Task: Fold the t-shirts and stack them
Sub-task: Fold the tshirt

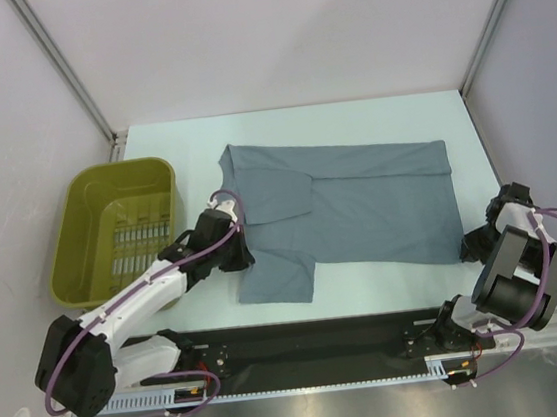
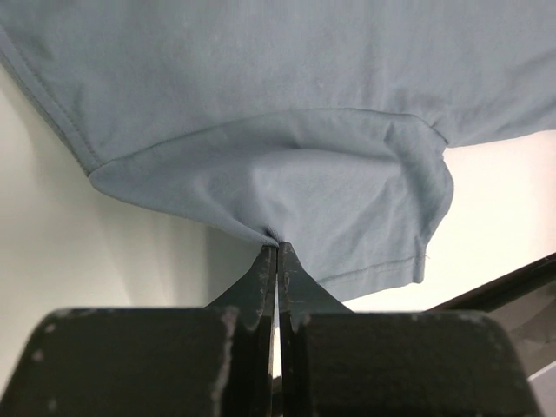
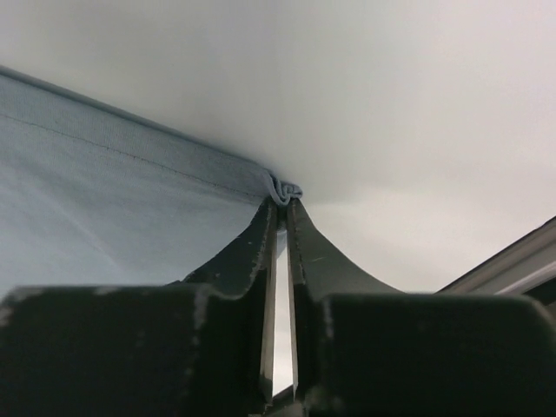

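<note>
A slate blue-grey t-shirt (image 1: 359, 204) lies spread across the white table, one sleeve folded onto its body at the upper left. My left gripper (image 1: 236, 256) is shut on the shirt's near-left edge by the lower sleeve; the left wrist view shows the cloth (image 2: 287, 165) pinched at the fingertips (image 2: 278, 248). My right gripper (image 1: 472, 245) is shut on the shirt's near-right hem corner; the right wrist view shows the bunched hem (image 3: 130, 187) held between the fingertips (image 3: 283, 198).
An olive basket (image 1: 83, 261) stands at the left of the table, beside the left arm. A black rail (image 1: 304, 341) runs along the near edge between the arm bases. Grey walls close in the left, back and right.
</note>
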`<action>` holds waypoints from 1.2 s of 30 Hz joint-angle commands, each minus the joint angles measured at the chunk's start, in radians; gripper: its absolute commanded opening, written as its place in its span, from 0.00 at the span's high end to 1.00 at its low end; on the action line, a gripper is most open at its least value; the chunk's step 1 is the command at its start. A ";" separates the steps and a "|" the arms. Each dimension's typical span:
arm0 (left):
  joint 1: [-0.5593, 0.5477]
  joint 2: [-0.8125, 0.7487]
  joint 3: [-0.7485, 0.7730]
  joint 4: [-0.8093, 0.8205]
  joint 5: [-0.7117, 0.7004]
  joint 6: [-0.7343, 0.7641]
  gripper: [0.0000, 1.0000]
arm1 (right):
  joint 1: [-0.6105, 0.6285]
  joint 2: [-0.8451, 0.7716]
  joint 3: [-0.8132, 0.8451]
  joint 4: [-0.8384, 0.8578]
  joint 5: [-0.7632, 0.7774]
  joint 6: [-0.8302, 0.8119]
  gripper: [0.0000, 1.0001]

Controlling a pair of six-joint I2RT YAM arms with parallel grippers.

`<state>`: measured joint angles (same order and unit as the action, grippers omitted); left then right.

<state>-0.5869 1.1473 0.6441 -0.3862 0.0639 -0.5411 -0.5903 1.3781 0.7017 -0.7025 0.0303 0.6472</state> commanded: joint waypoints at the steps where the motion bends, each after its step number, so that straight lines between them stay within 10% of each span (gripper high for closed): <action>1: -0.004 -0.047 0.052 0.004 -0.019 0.030 1.00 | 0.000 -0.001 0.038 -0.011 0.026 -0.040 0.98; 36: 0.240 0.488 0.822 -0.152 0.033 0.161 1.00 | 0.214 0.475 0.746 -0.127 -0.049 -0.219 1.00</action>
<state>-0.3737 1.5921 1.3994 -0.5411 0.0723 -0.3992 -0.3832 1.8168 1.3773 -0.8104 -0.0021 0.4503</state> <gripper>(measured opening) 0.006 0.019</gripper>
